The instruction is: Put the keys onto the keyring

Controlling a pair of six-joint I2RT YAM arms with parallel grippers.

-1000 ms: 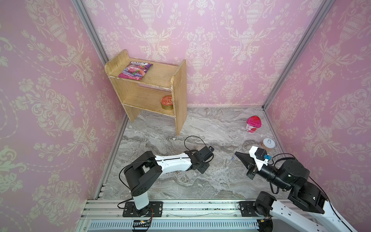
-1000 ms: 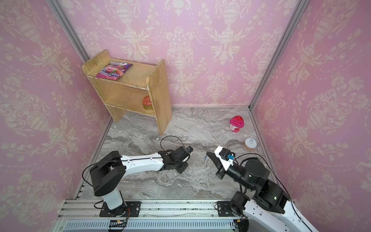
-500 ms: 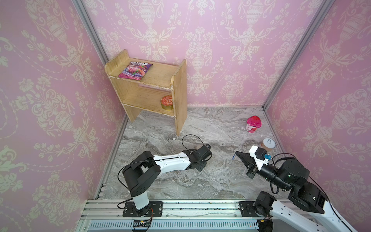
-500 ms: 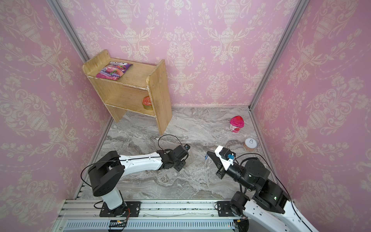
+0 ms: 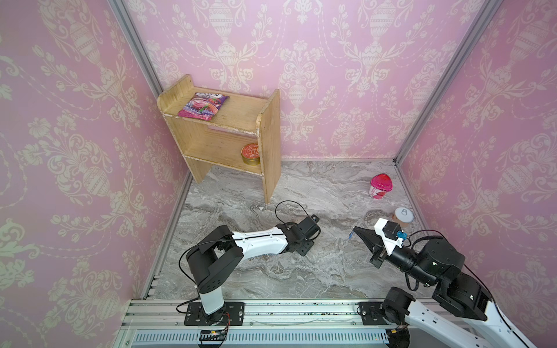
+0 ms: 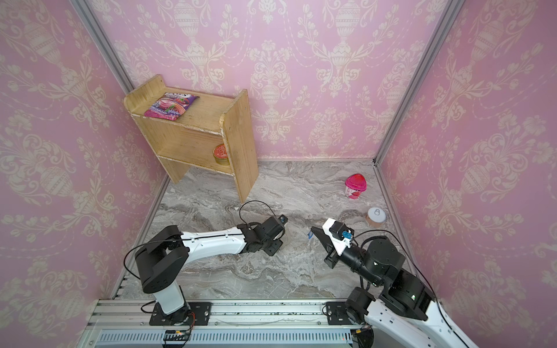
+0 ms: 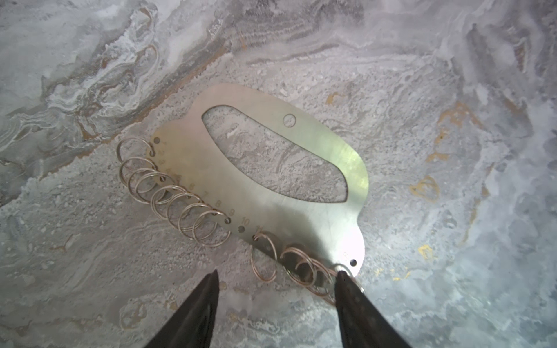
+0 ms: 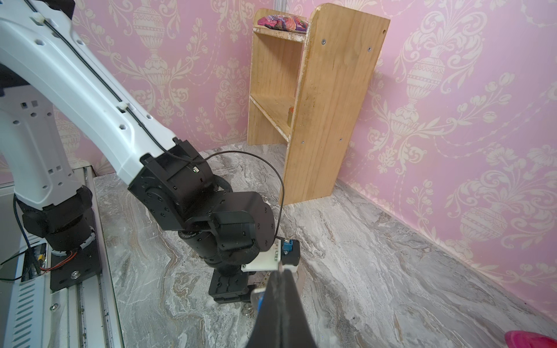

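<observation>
**Both top views:** The left gripper [image 5: 303, 247] points down at the marble-patterned worktop [image 5: 316, 277], its fingertips hidden beneath its own wrist. The right gripper [image 5: 356, 231] hangs above the worktop, well apart from the left one, with its tips aimed toward the left arm [image 5: 259, 241]. A blue scrap of the keys [image 5: 350, 235] shows just under the right gripper's tips. A wooden shelf [image 5: 238, 120] stands far beyond the left gripper. A pink-lidded cup [image 5: 380, 186] sits beyond the right gripper.

**Left wrist view:** The left gripper [image 7: 275, 278] stands wide open and holds nothing. The keyring [image 7: 286, 223], a flat metal plate with a long slot, lies flat on the worktop just ahead of the fingertips. Its row of wire rings [image 7: 168, 192] runs along the edge that faces the gripper. One fingertip [image 7: 342, 278] touches the rings bunched at the plate's corner. The other is clear of the plate, over bare worktop.

**Right wrist view:** The right gripper [image 8: 281, 272] is closed tight, its fingers pressed together. The keys [image 8: 259, 296] are pinched there, and only a silvery edge and a bit of blue tag show at the gripper's side. Just beyond its tips the left arm bends down to the worktop, with the shelf farther off.
</observation>
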